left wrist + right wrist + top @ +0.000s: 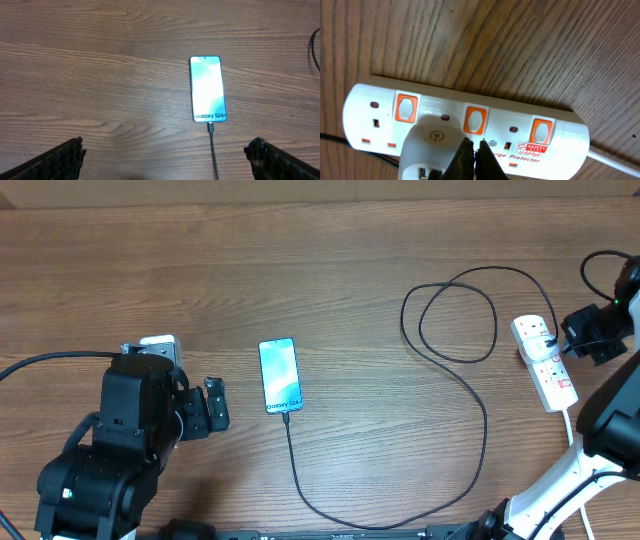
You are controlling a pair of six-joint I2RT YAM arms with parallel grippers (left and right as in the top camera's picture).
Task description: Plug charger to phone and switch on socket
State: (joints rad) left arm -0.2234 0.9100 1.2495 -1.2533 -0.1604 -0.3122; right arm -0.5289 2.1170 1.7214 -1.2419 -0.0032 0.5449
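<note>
1. Right jaws are pressed together into a narrow tip and held at the middle orange switch (pixel 474 120) of the socket (pixel 380 100), likely so it can be pushed.
2. Left jaws are held spread and empty, well back from the phone (pixel 207 89) on the bench (pixel 100 60).
3. The charger (pixel 213 150) is seen seated at the phone's lower edge.

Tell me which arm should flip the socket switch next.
Right: the right hand, shut, is at the socket's middle switch; the left hand sits open by the phone, far from it.
</note>
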